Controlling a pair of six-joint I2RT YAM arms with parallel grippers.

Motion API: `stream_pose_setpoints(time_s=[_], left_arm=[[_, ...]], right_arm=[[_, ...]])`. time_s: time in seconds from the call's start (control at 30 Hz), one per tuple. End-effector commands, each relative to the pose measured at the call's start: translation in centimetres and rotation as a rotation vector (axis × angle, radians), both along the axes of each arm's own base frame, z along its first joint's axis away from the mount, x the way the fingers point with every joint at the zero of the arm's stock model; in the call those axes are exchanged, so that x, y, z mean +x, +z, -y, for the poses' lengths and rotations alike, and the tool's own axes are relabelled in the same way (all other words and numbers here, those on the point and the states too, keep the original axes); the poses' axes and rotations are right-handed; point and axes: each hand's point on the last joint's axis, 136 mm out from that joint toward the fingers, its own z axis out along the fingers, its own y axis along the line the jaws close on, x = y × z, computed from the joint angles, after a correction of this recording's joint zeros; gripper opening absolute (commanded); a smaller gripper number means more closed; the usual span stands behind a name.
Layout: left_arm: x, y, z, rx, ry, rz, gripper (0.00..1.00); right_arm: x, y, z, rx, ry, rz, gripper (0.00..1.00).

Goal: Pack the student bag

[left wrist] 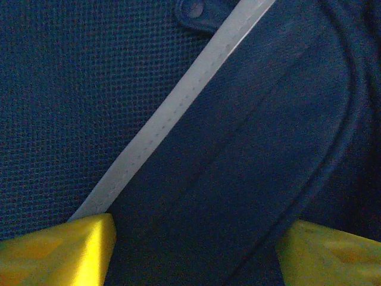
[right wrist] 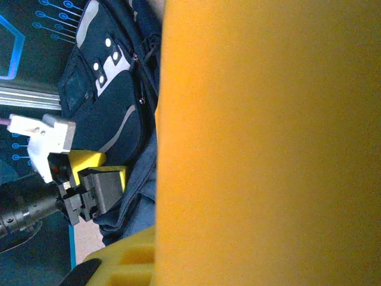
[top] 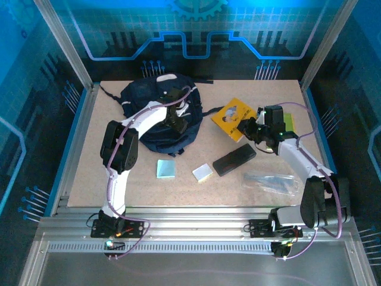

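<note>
In my left wrist view, the bottom edge of the picture cuts my yellow pads (left wrist: 59,250) down to two corners, and the student bag (left wrist: 238,149) runs off every side. The yellow book (right wrist: 268,143) clamped in my right claw (top: 251,128) is a blur against that wrist's lens and hides the grip itself. From above, the clear plastic thing (top: 271,179) beside my right arm (top: 297,158) is too faint to name.

Left pincer (top: 178,127) over student bag (top: 139,95); right pincer (top: 248,129) at yellow book (top: 230,115).
</note>
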Motion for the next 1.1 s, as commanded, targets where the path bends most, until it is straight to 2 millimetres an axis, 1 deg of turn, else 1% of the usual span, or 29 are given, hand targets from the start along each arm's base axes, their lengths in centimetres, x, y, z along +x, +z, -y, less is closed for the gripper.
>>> stream_pose_setpoints(time_s=[0.0,0.1,0.13,0.17,0.23,0.3,0.33,0.37,0.4,0.57,0.6,0.7,0.8,0.93,0.97,1.0,1.07], left_arm=[[-1.6,-2.7,-2.2,0.079,0.011,-0.128,0.73],[-2.2,-3.8,-3.1,0.123,0.015,-0.139,0.73],[-2.2,-4.3,-3.5,0.138,0.020,-0.147,0.70],[-2.3,-4.6,-3.7,0.140,0.026,-0.157,0.61],[-2.1,-4.9,-3.7,0.128,0.042,-0.162,0.34],[-1.9,-4.3,-3.1,0.082,0.053,-0.157,0.16],[-1.5,-3.5,-2.6,0.053,0.059,-0.142,0.00],[-1.2,-2.6,-2.2,0.025,0.069,-0.124,0.00],[-0.8,-1.3,-1.5,-0.020,0.071,-0.104,0.00],[1.2,6.7,1.7,-0.229,0.100,-0.001,0.00],[1.5,8.4,2.1,-0.266,0.113,0.020,0.00],[2.3,12.7,3.3,-0.358,0.122,0.069,0.00],[2.8,15.7,4.1,-0.433,0.132,0.099,0.00],[3.5,18.5,4.4,-0.535,0.158,0.122,0.00],[3.7,19.2,4.5,-0.563,0.163,0.129,0.00],[3.9,19.6,4.5,-0.592,0.168,0.129,0.00],[4.1,20.5,4.7,-0.634,0.170,0.137,0.00]], right_arm=[[0.4,2.0,0.0,0.018,0.011,0.083,0.00],[0.4,2.2,0.2,0.010,0.002,0.090,0.00],[0.4,2.3,0.3,0.010,-0.001,0.095,0.00],[0.5,2.4,0.3,0.012,-0.001,0.098,0.00],[0.5,2.5,0.2,0.013,0.000,0.100,0.00],[0.3,2.6,0.2,0.013,0.006,0.102,0.00],[0.2,2.6,0.2,0.012,0.010,0.100,0.00],[0.1,2.7,0.1,0.008,0.013,0.103,0.00],[0.1,2.9,0.2,0.008,0.014,0.105,0.00],[-0.3,3.7,0.4,-0.006,0.008,0.129,0.00],[-0.5,3.8,0.6,-0.020,0.006,0.133,0.00],[-0.9,3.9,1.1,-0.052,-0.001,0.139,0.00],[-1.3,4.4,0.9,-0.044,0.014,0.150,0.00],[-1.6,5.1,-0.5,0.001,0.054,0.162,0.00],[-1.5,5.5,-1.1,0.019,0.061,0.172,0.00],[-1.6,4.8,-1.8,0.039,0.074,0.162,0.00],[-1.1,4.8,-3.5,0.077,0.099,0.177,0.00]])
